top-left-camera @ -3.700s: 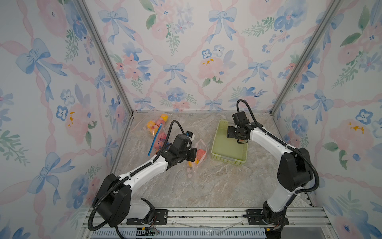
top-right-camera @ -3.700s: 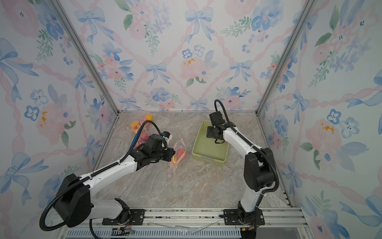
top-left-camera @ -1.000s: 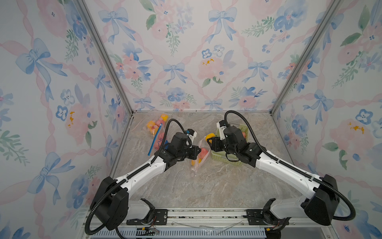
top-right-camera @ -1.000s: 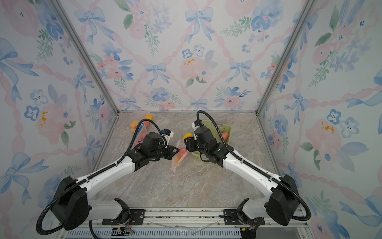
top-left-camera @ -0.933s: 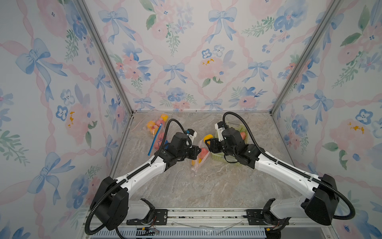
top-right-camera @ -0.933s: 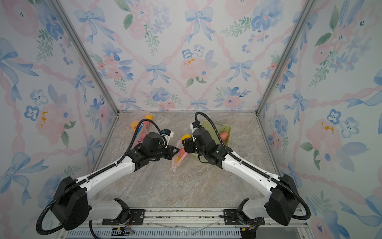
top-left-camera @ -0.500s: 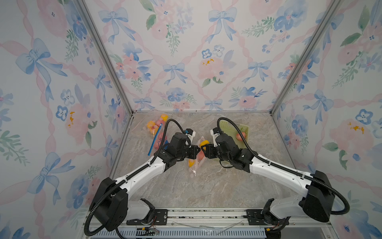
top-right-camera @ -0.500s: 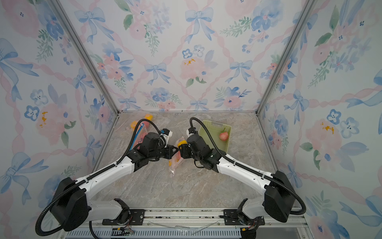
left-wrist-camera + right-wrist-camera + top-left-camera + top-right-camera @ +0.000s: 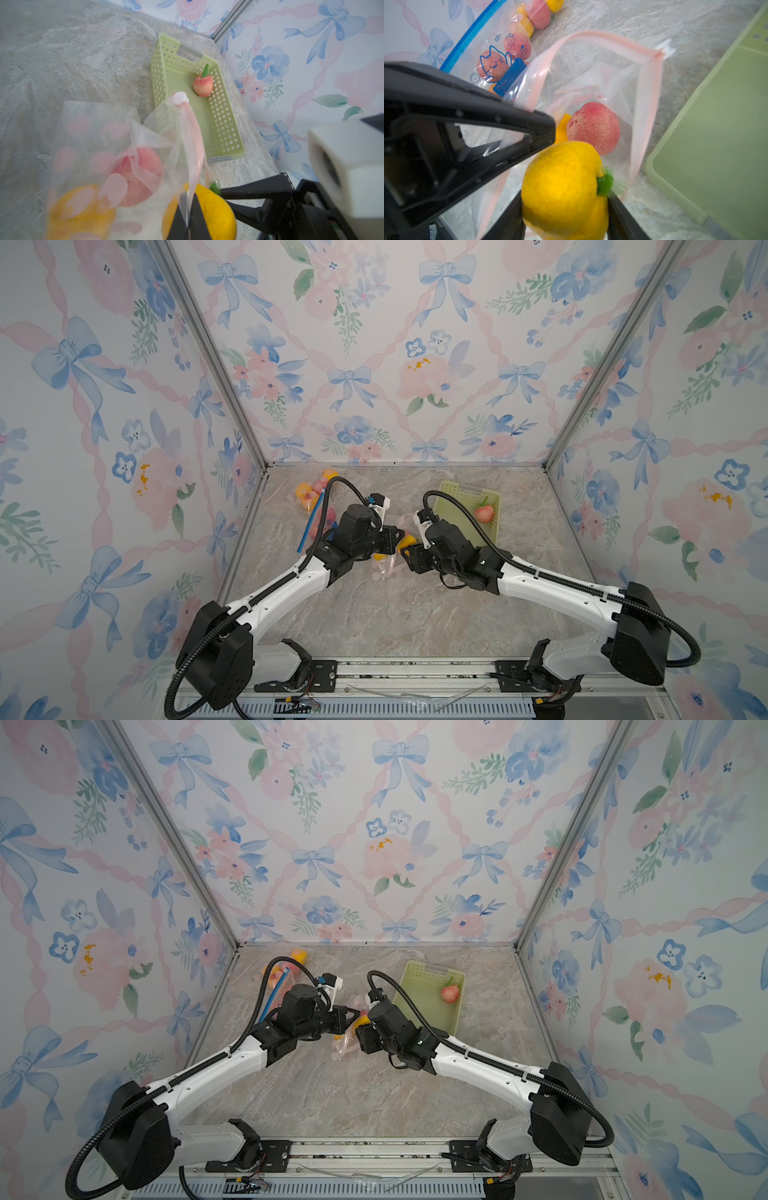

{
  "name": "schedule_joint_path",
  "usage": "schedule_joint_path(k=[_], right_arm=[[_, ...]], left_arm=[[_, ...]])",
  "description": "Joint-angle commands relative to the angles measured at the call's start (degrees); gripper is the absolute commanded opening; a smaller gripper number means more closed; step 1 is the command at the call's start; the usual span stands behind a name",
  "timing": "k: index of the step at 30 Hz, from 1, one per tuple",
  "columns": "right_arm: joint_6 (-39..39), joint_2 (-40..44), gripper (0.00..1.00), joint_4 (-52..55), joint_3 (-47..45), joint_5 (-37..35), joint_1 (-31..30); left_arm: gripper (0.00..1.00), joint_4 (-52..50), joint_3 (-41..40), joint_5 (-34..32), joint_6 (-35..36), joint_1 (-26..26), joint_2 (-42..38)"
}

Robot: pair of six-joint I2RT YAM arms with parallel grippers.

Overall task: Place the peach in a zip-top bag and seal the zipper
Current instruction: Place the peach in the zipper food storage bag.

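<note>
A clear zip-top bag [image 9: 104, 145] with pink spots and a pink zipper strip hangs open between the arms, seen in both top views [image 9: 386, 568]. My left gripper [image 9: 188, 199] is shut on its rim and holds the mouth up. Inside lie a pink peach [image 9: 593, 126] and a yellow fruit [image 9: 79, 207]. My right gripper [image 9: 564, 207] is shut on a yellow peach [image 9: 560, 182] with a green leaf, right at the bag's mouth [image 9: 645, 104], beside the left fingers [image 9: 539, 124]. From above, this peach [image 9: 408, 540] sits between the two wrists.
A light-green perforated basket [image 9: 496, 510] stands at the back right with one pink peach [image 9: 484, 513] in it. A second bag [image 9: 492, 60] with a blue zipper, holding several fruits, lies at the back left by the wall [image 9: 316, 510].
My right arm has swung left from the basket with the yellow peach to the bag's mouth. The left gripper has kept its hold on the bag's rim.
</note>
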State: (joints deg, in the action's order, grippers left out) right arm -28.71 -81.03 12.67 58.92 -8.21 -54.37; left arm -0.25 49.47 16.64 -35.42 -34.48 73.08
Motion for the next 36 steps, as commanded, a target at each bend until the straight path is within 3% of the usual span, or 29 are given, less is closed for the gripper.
schedule_joint_path(k=[1, 4, 12, 24, 30, 36], right_arm=[[3.80, -1.31, 0.56, 1.44, 0.93, -2.43, -0.99], [5.87, -0.48, 0.58, 1.31, 0.30, -5.84, -0.91], [9.02, -0.39, 0.61, 0.81, 0.29, -4.25, 1.49], [5.56, -1.73, 0.67, 7.71, 1.86, -0.51, -0.46], [5.21, -0.24, 0.85, 9.98, 3.95, -0.55, -0.56], [5.55, 2.53, 0.85, 10.58, 6.80, -0.08, -0.09]], left_arm=[[0.00, 2.78, -0.63, 4.25, -2.01, -0.14, -1.47], [0.00, 0.98, -0.13, 6.53, -1.59, -0.54, -1.78], [0.00, -1.82, -0.34, 11.82, -1.46, -0.60, -3.05], [0.00, 1.72, 0.28, 7.45, -3.48, -0.28, -0.40], [0.00, 2.29, -0.75, 7.37, -3.73, -0.30, -0.46], [0.00, 1.83, -2.16, 6.94, -3.60, 0.12, -0.27]])
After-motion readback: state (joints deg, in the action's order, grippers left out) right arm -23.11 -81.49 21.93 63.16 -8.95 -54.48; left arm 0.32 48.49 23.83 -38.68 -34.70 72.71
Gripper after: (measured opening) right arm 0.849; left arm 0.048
